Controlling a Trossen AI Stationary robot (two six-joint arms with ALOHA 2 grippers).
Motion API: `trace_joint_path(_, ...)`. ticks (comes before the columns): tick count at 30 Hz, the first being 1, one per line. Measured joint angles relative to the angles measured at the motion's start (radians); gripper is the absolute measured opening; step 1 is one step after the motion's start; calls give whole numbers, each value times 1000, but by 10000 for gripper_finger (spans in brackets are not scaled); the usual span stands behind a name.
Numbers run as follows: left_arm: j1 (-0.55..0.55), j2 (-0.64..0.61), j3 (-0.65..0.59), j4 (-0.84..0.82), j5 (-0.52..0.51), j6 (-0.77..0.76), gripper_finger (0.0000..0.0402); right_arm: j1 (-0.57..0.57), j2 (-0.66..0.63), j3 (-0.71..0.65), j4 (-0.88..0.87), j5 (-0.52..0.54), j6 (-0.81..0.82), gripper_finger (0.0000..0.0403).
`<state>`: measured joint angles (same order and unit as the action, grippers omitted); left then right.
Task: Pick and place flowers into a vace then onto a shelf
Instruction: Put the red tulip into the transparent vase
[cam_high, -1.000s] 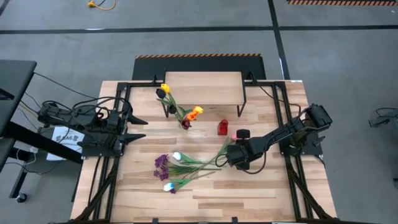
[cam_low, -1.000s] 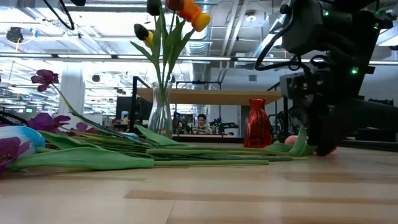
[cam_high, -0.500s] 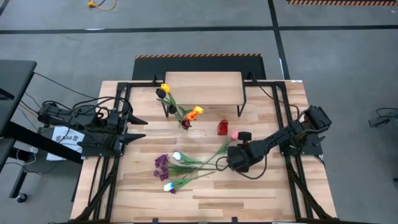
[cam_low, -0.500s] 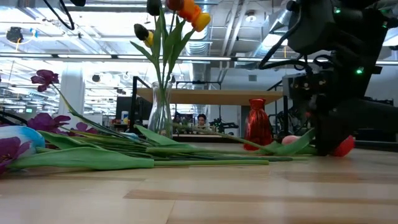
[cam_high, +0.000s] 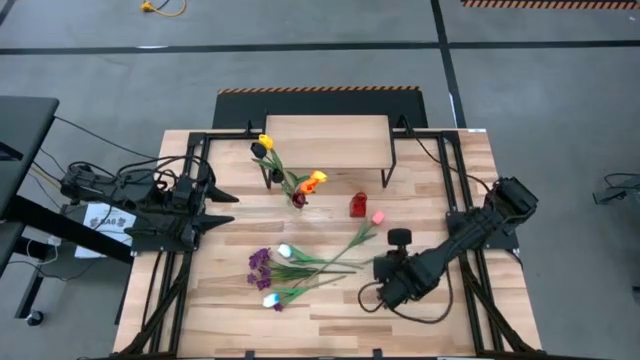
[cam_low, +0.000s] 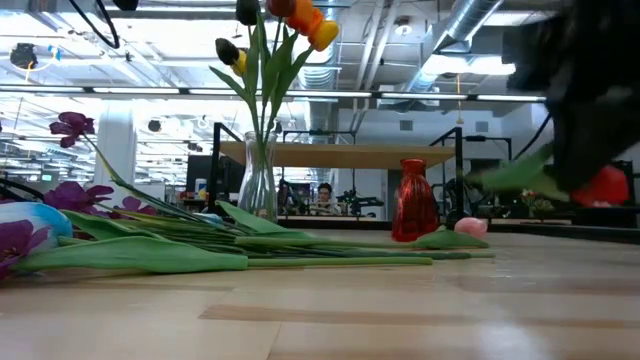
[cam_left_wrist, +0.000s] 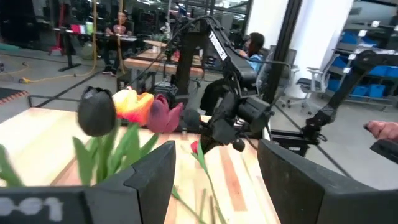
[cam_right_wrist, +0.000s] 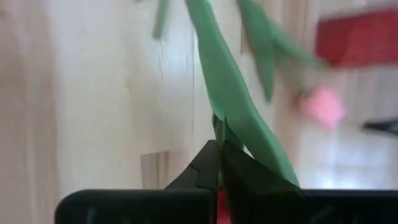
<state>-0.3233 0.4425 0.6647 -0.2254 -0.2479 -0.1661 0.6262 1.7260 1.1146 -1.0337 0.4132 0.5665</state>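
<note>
From above we see the right gripper (cam_high: 385, 292) near the table's front; its wrist view shows the fingers (cam_right_wrist: 208, 168) clamped on a tulip (cam_right_wrist: 227, 93) stem. The low view shows its red head lifted. The left gripper (cam_high: 225, 208) waits apart — the shelf (cam_high: 325, 142) stands behind.

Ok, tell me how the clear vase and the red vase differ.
The clear vase is colourless glass; the red vase is red. The clear vase holds tulips; the red vase holds none. Both stand upright on the table.
</note>
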Motion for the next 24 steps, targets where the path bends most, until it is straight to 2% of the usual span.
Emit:
trace_joint_path(10, -13, 112, 0, 47, 166, -60, 217, 26, -2, 145, -96, 84, -402, 1)
trace_joint_path(20, -156, 271, 0, 279, 170, -66, 217, 5, -2, 237, -193, 248, -634, 2)
trace_joint_path(24, -212, 300, 0, 344, 128, -80, 217, 5, -2, 272, -209, 318, -744, 4)
